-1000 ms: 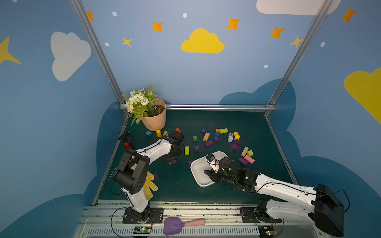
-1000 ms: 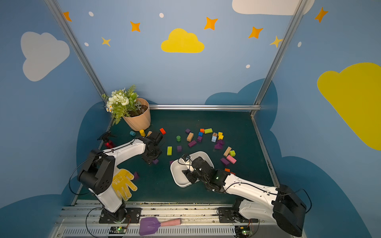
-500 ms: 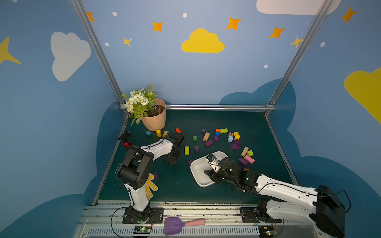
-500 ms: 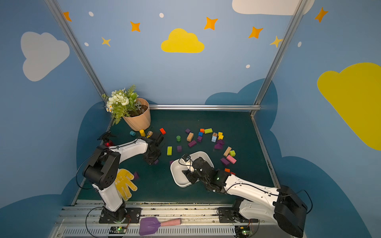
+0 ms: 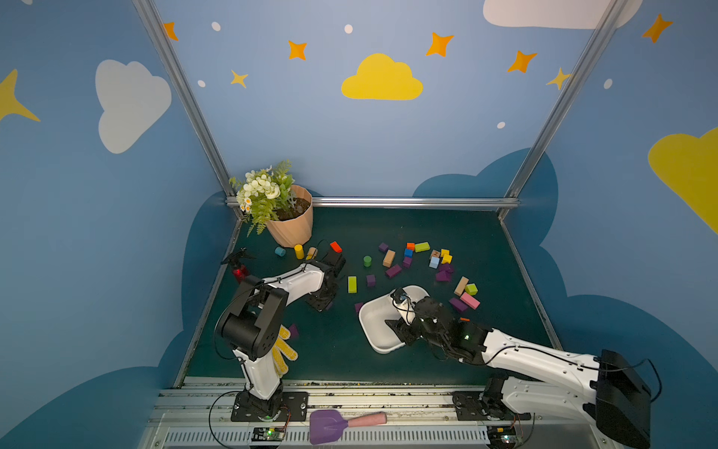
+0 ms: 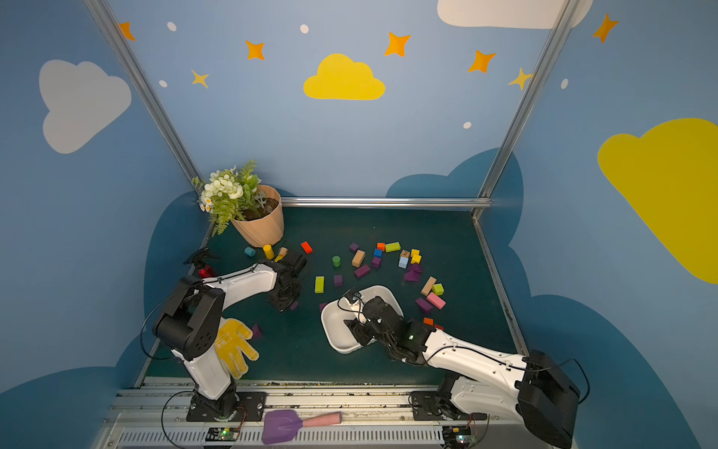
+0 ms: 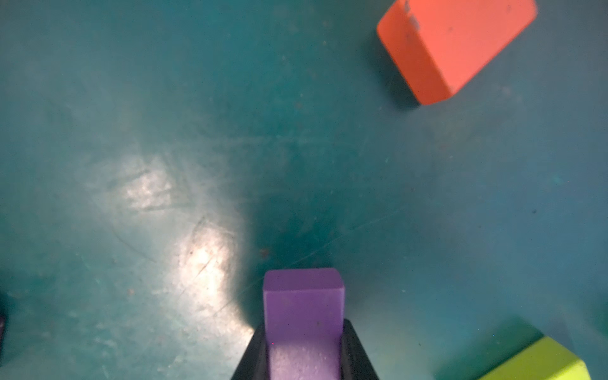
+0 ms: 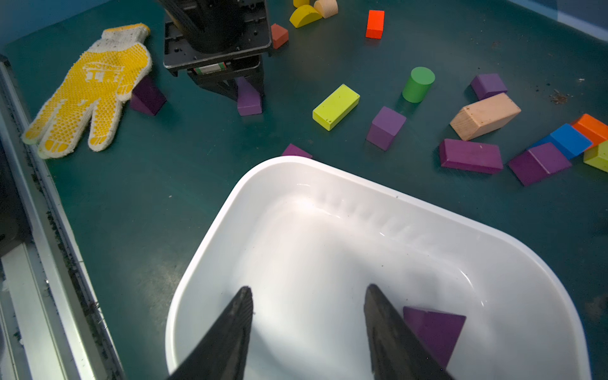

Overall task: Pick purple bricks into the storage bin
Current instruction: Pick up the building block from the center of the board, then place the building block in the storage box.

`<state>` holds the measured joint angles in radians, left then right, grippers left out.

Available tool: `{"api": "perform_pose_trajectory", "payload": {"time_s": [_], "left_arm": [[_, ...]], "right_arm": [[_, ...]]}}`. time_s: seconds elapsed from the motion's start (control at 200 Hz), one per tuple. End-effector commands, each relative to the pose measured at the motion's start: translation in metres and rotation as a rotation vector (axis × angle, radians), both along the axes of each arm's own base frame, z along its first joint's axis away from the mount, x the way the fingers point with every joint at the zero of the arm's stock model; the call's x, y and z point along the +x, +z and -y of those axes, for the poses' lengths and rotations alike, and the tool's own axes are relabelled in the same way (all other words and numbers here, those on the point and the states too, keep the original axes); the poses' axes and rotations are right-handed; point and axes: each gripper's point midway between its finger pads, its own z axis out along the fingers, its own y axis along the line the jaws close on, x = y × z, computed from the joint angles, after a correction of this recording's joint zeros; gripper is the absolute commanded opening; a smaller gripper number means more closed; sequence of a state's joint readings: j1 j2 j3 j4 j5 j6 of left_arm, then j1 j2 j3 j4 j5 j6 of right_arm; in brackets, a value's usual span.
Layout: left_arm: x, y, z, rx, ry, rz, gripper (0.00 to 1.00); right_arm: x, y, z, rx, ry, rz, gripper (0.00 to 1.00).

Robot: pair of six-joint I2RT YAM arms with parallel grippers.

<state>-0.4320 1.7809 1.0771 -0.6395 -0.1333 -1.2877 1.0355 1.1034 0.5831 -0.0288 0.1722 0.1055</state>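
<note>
My left gripper (image 7: 303, 332) is shut on a purple brick (image 7: 304, 306), which stands up between its black fingers. The right wrist view shows that brick (image 8: 249, 98) down at the green mat. In both top views the left gripper (image 5: 324, 303) (image 6: 285, 303) is left of the storage bin (image 5: 373, 311) (image 6: 334, 315). My right gripper (image 8: 307, 292) hangs open over the bin (image 8: 296, 164), nothing between its fingers. One purple brick (image 8: 434, 329) lies in the bin beside a finger. Several more purple bricks (image 5: 393, 271) (image 8: 470, 159) are scattered on the mat behind the bin.
A peach flowerpot (image 5: 289, 225) stands at the back left. A yellow glove (image 5: 283, 350) lies by the left arm's base, a purple brick (image 8: 146, 97) at its edge. Lime (image 5: 352, 284), pink (image 5: 469, 300), orange (image 7: 454, 46) and other blocks lie around. A purple scoop (image 5: 330, 423) rests on the front rail.
The left gripper has closed on the purple brick, and the left arm's elbow has shifted a little. The right arm has stayed over the bin.
</note>
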Motion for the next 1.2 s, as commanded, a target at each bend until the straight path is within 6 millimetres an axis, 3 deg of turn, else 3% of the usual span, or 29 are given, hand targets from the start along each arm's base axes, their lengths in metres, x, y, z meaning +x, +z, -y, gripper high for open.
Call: {"api": "perform_pose_trajectory", "payload": {"time_s": [0.0, 0.401, 0.696, 0.771, 0.811, 1.197], "left_arm": [[-0.007, 0.006, -0.014, 0.053, -0.018, -0.004, 0.25], [-0.011, 0.036, -0.014, 0.066, -0.138, 0.035, 0.26], [-0.015, 0.065, 0.003, 0.104, -0.307, 0.061, 0.27], [-0.015, 0.075, 0.012, 0.117, -0.362, 0.079, 0.27], [-0.015, 0.080, 0.016, 0.122, -0.389, 0.092, 0.28], [-0.024, 0.119, 0.085, 0.104, -0.731, 0.211, 0.27]], "right_arm": [[0.006, 0.005, 0.007, 0.019, -0.054, 0.007, 0.57], [0.025, 0.004, 0.023, 0.010, -0.184, -0.031, 0.57], [0.042, 0.007, 0.041, 0.034, -0.314, -0.115, 0.58], [0.044, 0.003, 0.048, 0.034, -0.346, -0.147, 0.59], [0.049, 0.016, 0.047, 0.065, -0.359, -0.147, 0.59], [0.066, 0.031, 0.083, 0.116, -0.538, -0.231, 0.60]]}}
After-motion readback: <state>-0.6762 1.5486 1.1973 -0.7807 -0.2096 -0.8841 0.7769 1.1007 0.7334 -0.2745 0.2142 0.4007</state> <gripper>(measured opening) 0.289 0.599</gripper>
